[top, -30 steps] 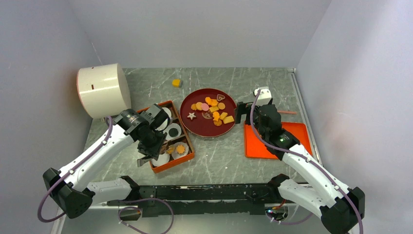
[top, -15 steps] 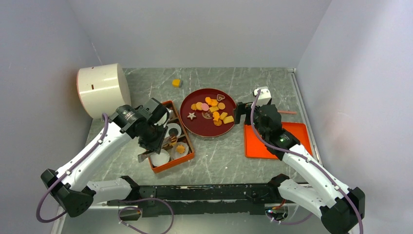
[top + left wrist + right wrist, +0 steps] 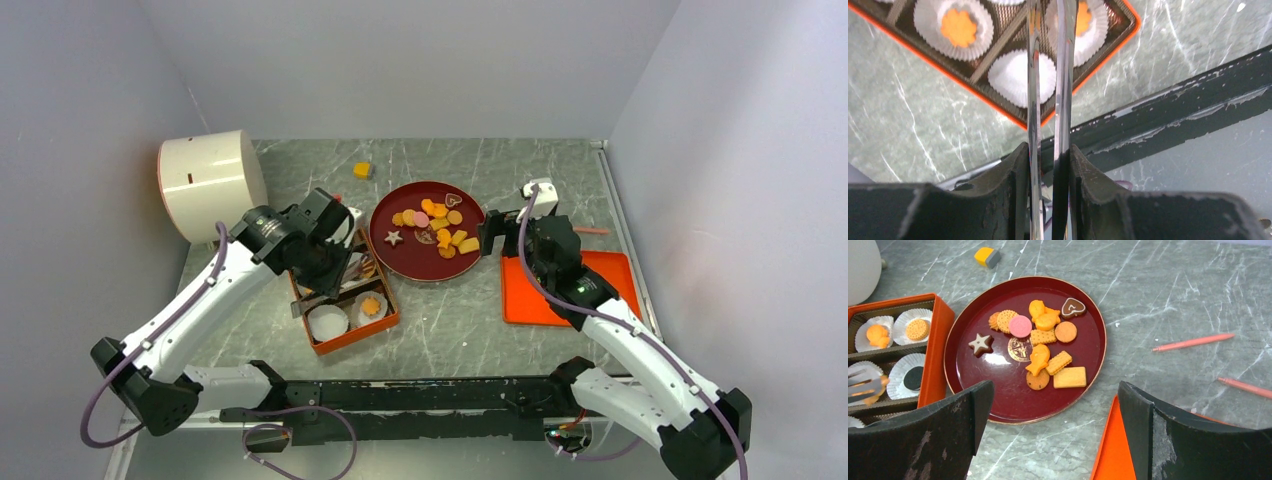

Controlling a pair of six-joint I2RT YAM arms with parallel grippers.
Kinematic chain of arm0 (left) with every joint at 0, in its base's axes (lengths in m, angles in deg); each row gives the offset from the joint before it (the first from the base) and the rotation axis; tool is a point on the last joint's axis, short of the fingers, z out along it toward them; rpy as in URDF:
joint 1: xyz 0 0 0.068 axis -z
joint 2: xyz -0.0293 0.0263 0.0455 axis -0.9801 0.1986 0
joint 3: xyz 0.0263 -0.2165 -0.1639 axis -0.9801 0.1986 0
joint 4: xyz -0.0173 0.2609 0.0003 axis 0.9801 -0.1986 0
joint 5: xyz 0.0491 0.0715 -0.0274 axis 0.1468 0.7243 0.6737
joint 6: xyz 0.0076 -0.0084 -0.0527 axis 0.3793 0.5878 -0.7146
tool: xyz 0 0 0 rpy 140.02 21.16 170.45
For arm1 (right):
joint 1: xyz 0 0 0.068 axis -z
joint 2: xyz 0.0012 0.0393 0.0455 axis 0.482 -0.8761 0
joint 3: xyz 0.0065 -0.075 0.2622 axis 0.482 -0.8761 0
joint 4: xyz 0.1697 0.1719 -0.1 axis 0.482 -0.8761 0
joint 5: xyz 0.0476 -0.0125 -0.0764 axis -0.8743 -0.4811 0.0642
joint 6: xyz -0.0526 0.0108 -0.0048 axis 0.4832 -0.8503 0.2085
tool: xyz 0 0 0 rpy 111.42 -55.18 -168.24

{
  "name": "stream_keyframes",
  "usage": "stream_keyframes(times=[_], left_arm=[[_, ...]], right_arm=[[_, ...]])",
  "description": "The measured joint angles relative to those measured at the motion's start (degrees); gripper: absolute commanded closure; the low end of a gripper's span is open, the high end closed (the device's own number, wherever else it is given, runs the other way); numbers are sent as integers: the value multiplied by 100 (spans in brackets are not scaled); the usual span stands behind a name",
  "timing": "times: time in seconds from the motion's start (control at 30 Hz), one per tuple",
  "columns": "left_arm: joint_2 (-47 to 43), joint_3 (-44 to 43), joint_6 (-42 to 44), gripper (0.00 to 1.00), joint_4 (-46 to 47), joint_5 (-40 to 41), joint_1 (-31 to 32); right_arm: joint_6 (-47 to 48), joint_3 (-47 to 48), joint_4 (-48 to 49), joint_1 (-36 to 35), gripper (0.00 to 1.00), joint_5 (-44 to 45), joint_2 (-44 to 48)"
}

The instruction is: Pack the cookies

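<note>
Several cookies [image 3: 438, 226] lie on the dark red plate [image 3: 379, 236]; the right wrist view shows them as orange rounds, a pink one and a white star [image 3: 981, 344]. The orange box [image 3: 391, 318] holds white paper cups, some with cookies [image 3: 959, 27] in them. My left gripper [image 3: 325, 268] hovers over the box, shut on metal tongs [image 3: 1034, 75]. An orange bit shows at the tongs [image 3: 863, 382] in the right wrist view. My right gripper [image 3: 1055, 387] stands open beside the plate's right rim, holding nothing.
A white cylinder [image 3: 210, 183] lies at the back left and a yellow block [image 3: 362, 170] behind the plate. An orange tray [image 3: 525, 295] sits under my right arm, with two pink sticks [image 3: 1193, 342] nearby. A black rail [image 3: 420, 395] runs along the near edge.
My left arm has swung away from the near end of the box toward its far end, carrying the tongs. The right arm has stayed put.
</note>
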Motion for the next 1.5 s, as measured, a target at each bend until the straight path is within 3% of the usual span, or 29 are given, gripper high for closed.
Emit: stream_keyframes(times=[0.4,0.67,0.87,1.13,1.5], left_arm=[[570,-214,492,86,1005,42,205],[896,-608,560,88,953,1250,247],[907,-647,730,88,962,1757,-291],[901,-647,1040,89,1130,1814,-1034],[743,-592,1082,89,1231,1458,-1121]], right_arm=[[9,0,-63,0,0,-192,302],[9,0,-50,0,0,-540,260],[28,0,15,0,0,-1106,122],[-15,-15,146,-63,0,-1961,-367],[-109,-20,160,-1716,1,-1893,-2050]])
